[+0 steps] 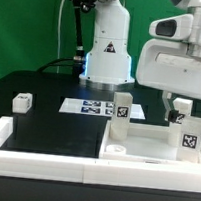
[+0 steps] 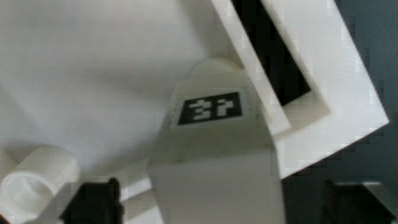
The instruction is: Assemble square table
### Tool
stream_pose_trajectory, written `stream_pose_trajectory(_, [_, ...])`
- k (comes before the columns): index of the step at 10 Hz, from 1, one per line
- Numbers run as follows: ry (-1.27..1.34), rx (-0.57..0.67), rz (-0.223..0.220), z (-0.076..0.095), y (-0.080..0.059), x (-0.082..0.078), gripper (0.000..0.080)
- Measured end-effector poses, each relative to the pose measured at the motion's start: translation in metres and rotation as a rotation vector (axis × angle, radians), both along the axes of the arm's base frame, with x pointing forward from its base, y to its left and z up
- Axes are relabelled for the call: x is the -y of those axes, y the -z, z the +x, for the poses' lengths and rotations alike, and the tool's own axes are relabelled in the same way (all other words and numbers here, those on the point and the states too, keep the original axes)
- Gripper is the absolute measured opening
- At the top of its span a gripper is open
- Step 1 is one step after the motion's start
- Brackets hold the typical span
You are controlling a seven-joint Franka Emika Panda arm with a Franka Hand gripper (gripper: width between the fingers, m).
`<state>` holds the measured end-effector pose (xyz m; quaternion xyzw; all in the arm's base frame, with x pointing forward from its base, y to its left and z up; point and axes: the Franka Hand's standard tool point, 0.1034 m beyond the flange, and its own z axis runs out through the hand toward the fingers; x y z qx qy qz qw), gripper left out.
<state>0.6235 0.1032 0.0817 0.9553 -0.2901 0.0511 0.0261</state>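
Note:
The square table's white slab (image 1: 143,153) lies at the front on the exterior view's right, raised rim up. Three white tagged legs stand upright on it, one near its back left corner (image 1: 120,113) and two at its right (image 1: 188,140). My gripper (image 1: 180,111) hangs over the top of the front right leg. In the wrist view that leg (image 2: 214,120) runs between my dark fingers (image 2: 98,200), and slab (image 2: 89,80) shows in the gap beside it. The gripper (image 2: 217,208) is open. A fourth small leg (image 1: 24,103) lies loose on the black table at the left.
The marker board (image 1: 96,108) lies flat behind the slab, in front of the robot base (image 1: 105,59). A long white border rail (image 1: 33,154) runs along the front left. A rounded white part (image 2: 36,185) sits by one finger in the wrist view.

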Motion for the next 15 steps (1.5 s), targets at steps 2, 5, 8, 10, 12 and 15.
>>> stream_pose_trajectory(2, [-0.068, -0.01, -0.001, 0.0, -0.007, 0.006, 0.0643])
stream_pose_trajectory(5, [-0.093, 0.001, 0.022, -0.014, -0.038, 0.017, 0.0649])
stream_pose_trajectory(8, [-0.074, -0.007, 0.023, -0.025, -0.048, 0.041, 0.0649])
stream_pose_trajectory(10, [-0.077, -0.009, 0.022, -0.025, -0.047, 0.04, 0.0649])
stream_pose_trajectory(12, [-0.272, -0.007, -0.002, -0.027, -0.044, 0.056, 0.0649])
stream_pose_trajectory(15, [-0.476, -0.041, 0.0, -0.047, -0.043, 0.101, 0.0649])
